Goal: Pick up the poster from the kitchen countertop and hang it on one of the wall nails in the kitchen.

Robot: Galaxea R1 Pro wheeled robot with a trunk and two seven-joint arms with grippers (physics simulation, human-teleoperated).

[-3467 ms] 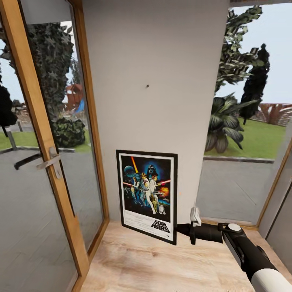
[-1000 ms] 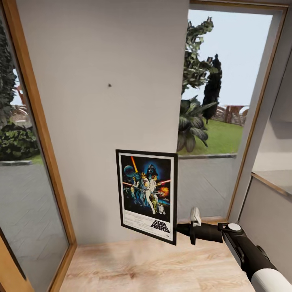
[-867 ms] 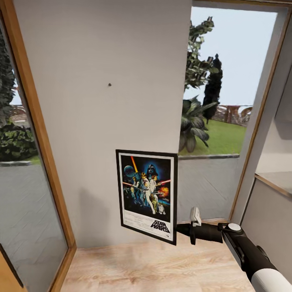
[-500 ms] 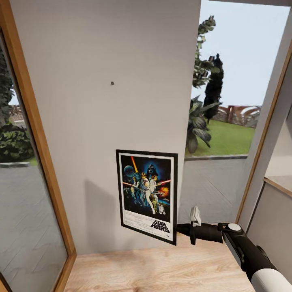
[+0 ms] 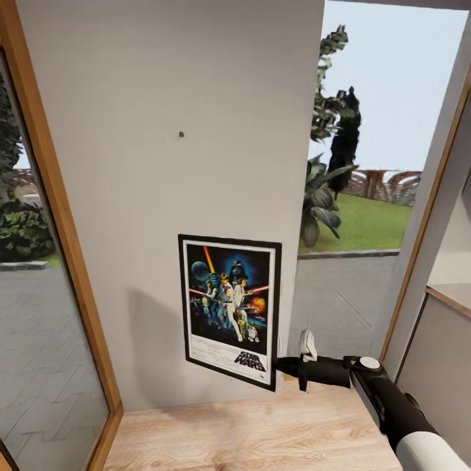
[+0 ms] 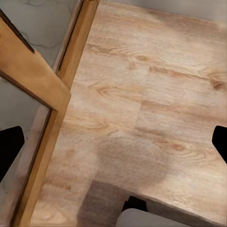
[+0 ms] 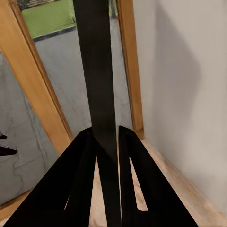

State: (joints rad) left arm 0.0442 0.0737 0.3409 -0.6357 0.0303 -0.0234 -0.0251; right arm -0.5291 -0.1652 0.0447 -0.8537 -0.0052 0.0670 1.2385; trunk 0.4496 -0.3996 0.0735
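Observation:
The Star Wars poster hangs upright in front of the pale grey wall, its lower right corner pinched by my right gripper, which is shut on it. Seen from the right wrist, the poster's black edge runs up between the two black fingers. A wall nail shows as a dark speck well above the poster's top left corner. My left gripper is open over the wooden floor, nothing between its fingertips. The kitchen countertop is out of view.
A wood-framed glass door flanks the wall on the left, and a large window with a garden outside is on the right. A pale ledge juts in at the right edge. Light wooden floor lies below.
The view swung and drew closer to the wall earlier. In the last half second my right gripper has lifted the poster slightly up and to the left, towards the nail.

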